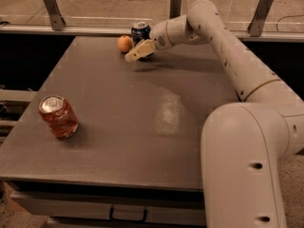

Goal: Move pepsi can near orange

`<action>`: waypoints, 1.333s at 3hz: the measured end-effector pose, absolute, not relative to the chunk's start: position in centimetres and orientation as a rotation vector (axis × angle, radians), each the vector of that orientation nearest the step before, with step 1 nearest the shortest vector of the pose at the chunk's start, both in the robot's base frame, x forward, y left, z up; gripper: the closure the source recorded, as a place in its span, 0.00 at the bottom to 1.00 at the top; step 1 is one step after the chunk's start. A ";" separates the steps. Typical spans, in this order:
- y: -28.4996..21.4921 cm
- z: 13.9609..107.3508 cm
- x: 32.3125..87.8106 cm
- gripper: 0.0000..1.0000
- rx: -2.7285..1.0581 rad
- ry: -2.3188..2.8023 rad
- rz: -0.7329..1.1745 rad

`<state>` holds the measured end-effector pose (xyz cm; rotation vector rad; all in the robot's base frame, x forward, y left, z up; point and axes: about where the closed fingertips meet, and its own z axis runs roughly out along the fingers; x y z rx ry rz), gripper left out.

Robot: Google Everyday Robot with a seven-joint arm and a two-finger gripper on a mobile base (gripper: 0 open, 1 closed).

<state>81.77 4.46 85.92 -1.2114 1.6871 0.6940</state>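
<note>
The dark blue pepsi can (140, 31) stands upright at the far edge of the table, just right of the small round orange (125, 43), a small gap from it. My gripper (137, 47) reaches in from the right and is open around the can. One cream finger (140, 51) lies across the can's front lower part; the other finger is hidden behind the can.
A red-orange drink can (58, 116) with a silver top stands near the table's left front. The grey table (142, 127) has a railing and posts behind its far edge. My arm (223, 42) spans the right side.
</note>
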 end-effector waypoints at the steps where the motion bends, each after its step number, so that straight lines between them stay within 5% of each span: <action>1: 2.2 86.2 82.7 0.00 -1.147 1.711 0.656; 4: -14.8 95.6 76.7 0.00 -0.997 1.659 0.397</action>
